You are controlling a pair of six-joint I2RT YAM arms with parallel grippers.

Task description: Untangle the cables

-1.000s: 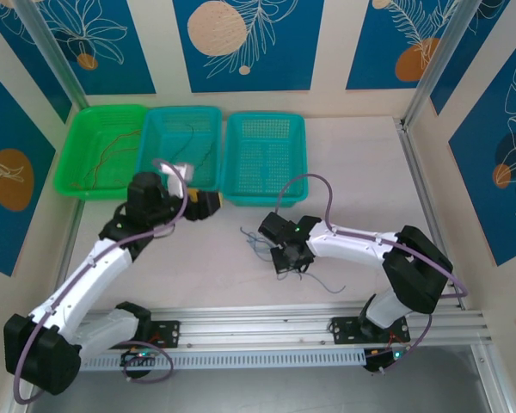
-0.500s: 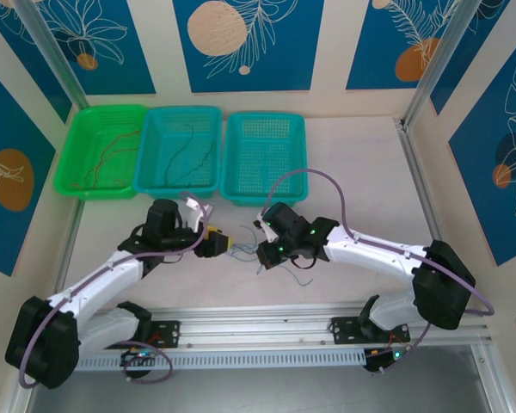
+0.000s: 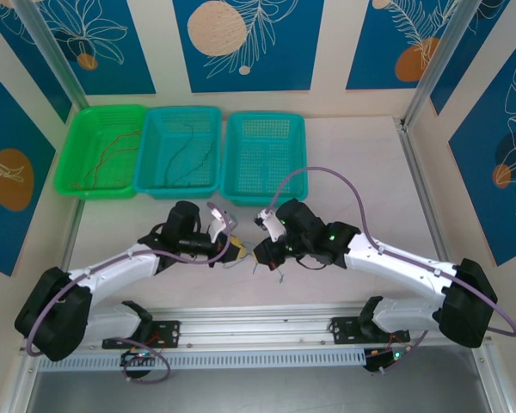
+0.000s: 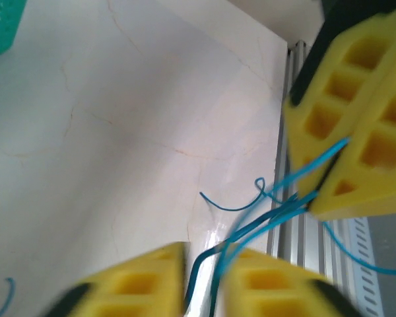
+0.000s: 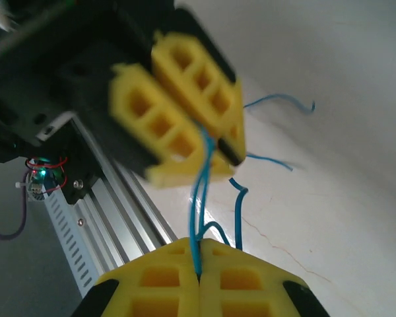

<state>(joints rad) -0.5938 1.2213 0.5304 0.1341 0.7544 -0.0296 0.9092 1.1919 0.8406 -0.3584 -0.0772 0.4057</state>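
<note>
The blue cables are held off the desk near its front edge, stretched between both claws. The left claw, spread by the middle basket a second ago, has been brought down and clenched on them. The right claw has been kept clamped on the same strands and carried leftward.

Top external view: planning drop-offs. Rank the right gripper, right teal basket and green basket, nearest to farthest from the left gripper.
1. right gripper, immediately right of the left gripper.
2. right teal basket, behind, at the back.
3. green basket, far back left.
</note>
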